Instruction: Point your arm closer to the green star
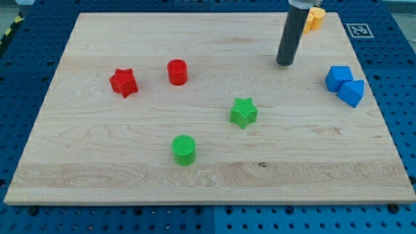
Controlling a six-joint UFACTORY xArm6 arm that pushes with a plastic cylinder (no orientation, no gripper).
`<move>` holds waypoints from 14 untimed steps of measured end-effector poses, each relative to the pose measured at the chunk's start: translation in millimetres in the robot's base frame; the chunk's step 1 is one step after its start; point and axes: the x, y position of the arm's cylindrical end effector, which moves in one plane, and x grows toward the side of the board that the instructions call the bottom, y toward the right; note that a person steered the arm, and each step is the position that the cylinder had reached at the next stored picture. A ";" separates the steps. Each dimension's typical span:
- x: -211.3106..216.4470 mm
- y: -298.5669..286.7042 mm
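The green star [243, 112] lies on the wooden board [97, 169], a little right of its middle. My tip [285, 64] is at the end of the dark rod that comes down from the view's top right. It stands above and to the right of the green star, apart from it by roughly one and a half star widths. It touches no block.
A green cylinder [184, 149] lies below and left of the star. A red cylinder [177, 71] and a red star [123, 82] lie at the left. Two blue blocks [344, 85] sit at the right edge. A yellow block [314, 17] sits behind the rod at the top.
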 end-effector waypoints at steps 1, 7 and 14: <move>3.0 2.8; 97.9 6.7; 141.8 -54.2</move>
